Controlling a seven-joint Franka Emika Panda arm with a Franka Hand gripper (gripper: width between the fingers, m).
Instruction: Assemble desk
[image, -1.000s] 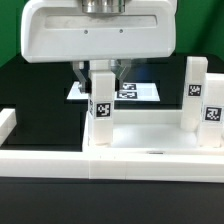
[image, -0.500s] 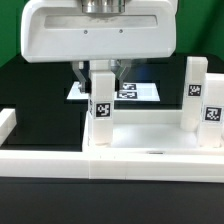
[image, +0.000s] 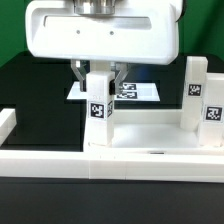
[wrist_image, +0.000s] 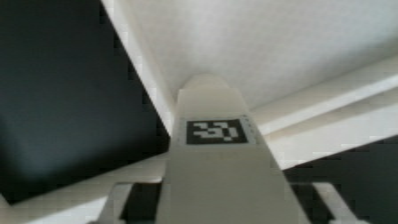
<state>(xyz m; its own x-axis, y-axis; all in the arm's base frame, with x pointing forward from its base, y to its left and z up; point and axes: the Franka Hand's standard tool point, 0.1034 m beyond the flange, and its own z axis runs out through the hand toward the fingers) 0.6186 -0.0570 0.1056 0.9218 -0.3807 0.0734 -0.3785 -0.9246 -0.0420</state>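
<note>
Bright, even light; whites glare (tags stay legible); wrist view soft, blurred.

The leg at the frame's centre, the leg at the right and the tabletop look like smooth matt white plastic, each leg bearing printed black-white tags. The gripper housing above is slightly glossy white plastic. The table at the left looks matt black, and the marker board flat matt white.

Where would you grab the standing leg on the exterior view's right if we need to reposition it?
Grip that leg near its top end, above the tabletop, coming straight down. It stands upright with flat sides free up there, while its base sits at the tabletop. The claw is on the other leg.
</note>
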